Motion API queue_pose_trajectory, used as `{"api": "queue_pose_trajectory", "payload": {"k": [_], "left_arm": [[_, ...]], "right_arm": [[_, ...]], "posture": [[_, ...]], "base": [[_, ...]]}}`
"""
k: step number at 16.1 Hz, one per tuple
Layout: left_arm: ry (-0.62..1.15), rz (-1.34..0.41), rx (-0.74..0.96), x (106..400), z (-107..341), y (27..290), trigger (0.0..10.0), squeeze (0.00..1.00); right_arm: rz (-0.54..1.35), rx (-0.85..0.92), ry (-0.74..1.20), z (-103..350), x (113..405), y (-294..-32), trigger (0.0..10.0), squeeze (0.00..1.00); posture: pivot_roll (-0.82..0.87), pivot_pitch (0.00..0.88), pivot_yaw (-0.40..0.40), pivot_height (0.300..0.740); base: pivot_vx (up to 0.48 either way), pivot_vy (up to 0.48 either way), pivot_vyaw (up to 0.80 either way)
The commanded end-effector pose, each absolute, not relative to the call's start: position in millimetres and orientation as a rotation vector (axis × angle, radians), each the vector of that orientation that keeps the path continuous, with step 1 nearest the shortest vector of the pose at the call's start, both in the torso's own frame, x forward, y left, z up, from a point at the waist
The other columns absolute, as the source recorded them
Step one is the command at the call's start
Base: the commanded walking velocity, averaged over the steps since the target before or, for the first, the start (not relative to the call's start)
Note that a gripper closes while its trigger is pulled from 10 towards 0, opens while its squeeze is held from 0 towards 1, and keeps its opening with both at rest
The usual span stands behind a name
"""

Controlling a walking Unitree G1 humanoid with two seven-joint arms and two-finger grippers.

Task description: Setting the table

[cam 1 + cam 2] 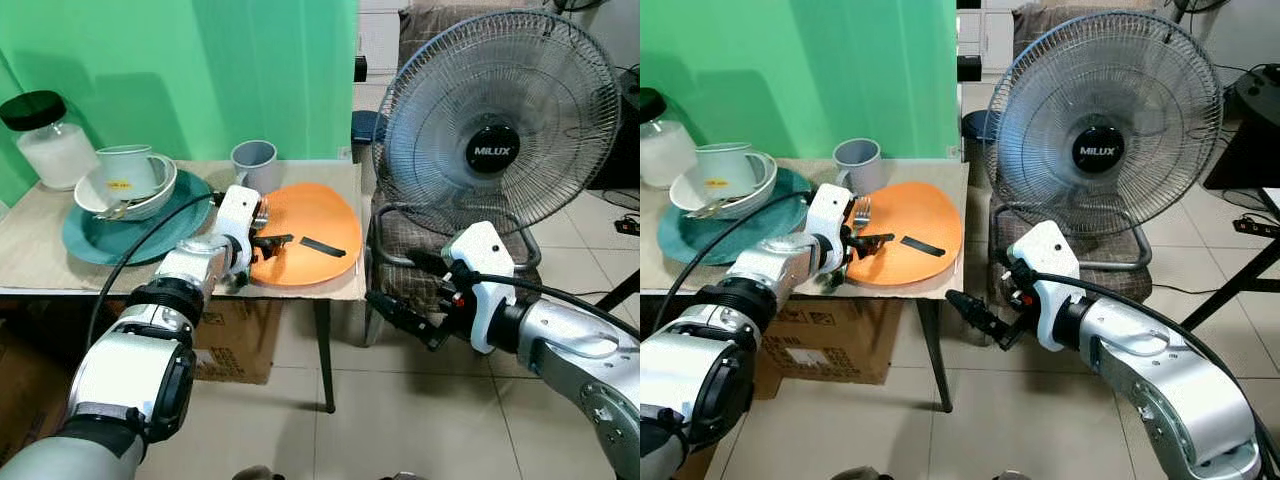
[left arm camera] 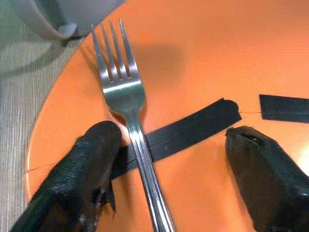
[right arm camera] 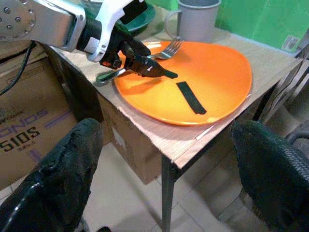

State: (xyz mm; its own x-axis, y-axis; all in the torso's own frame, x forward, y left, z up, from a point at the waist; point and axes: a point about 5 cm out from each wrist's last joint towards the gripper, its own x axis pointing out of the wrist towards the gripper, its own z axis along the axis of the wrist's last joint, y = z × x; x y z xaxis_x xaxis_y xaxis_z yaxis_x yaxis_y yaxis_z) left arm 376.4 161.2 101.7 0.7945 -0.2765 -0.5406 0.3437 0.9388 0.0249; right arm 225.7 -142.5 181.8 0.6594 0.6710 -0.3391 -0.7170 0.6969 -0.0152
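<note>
An orange plate (image 1: 320, 215) with two black tape strips (image 1: 322, 246) lies at the table's right front corner. A silver fork (image 2: 126, 96) rests on the plate's left part, its tines pointing at the grey mug (image 1: 256, 163). My left gripper (image 2: 171, 140) hovers low over the plate, open, with the fork's handle running between its fingers, close against one finger (image 2: 91, 159). My right gripper (image 3: 169, 130) hangs open and holds nothing. It is off the table, below and to the right of the plate's corner.
At the table's left, a teal plate (image 1: 90, 245) carries a white bowl (image 1: 150, 195) and a cup (image 1: 128, 165); a jar (image 1: 50, 140) stands behind. A large fan (image 1: 495, 125) sits on a chair to the right. Cardboard boxes (image 1: 235, 340) sit under the table.
</note>
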Motion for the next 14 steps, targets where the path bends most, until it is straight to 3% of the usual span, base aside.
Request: {"api": "queue_pose_trajectory", "payload": {"k": [1, 14], "left_arm": [[0.548, -0.338, 0.147, 380.5, 108.7, 161.1, 0.0, 0.0], [0.602, -0.261, 0.165, 375.2, 96.6, 172.9, 0.0, 0.0]], "right_arm": [[0.81, -0.165, 0.32, 185.7, 223.5, -140.5, 10.0, 0.0], [0.943, -0.193, 0.375, 186.9, 210.3, -133.8, 10.0, 0.0]], "posture": [[-0.14, 0.0, 0.059, 0.74], [-0.17, 0.0, 0.06, 0.74]], "base": [[0.0, 0.0, 0.0], [0.0, 0.0, 0.0]]}}
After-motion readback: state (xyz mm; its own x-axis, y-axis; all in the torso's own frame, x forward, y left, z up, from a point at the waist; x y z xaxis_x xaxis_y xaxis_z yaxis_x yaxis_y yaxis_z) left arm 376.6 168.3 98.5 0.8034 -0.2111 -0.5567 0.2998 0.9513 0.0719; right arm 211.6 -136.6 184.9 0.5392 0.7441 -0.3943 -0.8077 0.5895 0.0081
